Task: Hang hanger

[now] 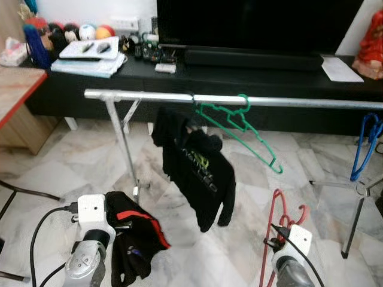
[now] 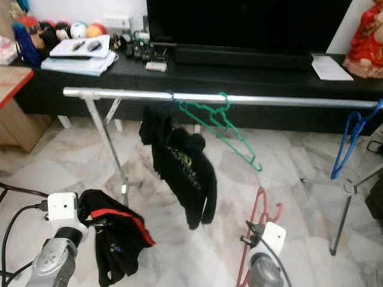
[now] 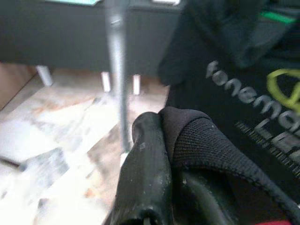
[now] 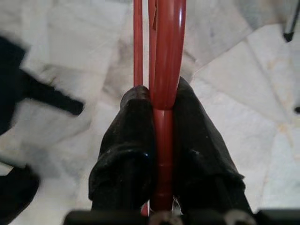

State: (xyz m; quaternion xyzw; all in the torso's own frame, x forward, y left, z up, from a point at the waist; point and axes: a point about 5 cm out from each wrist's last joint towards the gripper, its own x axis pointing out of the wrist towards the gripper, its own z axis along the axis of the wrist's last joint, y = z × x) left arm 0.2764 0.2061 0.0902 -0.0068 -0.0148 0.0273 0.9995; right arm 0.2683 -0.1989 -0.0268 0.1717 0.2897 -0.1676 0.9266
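Note:
A silver rail [image 1: 299, 101] crosses in front of me. On it hang a green hanger [image 1: 236, 122], a black hoodie [image 1: 200, 170] and, at the far right, a blue hanger [image 1: 366, 143]. My right gripper [image 4: 161, 105] is shut on a red hanger [image 1: 276, 230], held low at the right, below the rail. My left gripper [image 3: 164, 136] is shut on a black garment with red trim [image 1: 134, 239], held low at the left. In the left wrist view the hoodie's print [image 3: 262, 103] is close ahead.
The rail's metal legs [image 1: 122, 146] stand on a marble floor. Behind it a black TV bench [image 1: 251, 75] holds a soundbar, papers and small items. A wooden table edge [image 1: 18, 89] is at the left. A cable [image 1: 42, 230] loops near my left arm.

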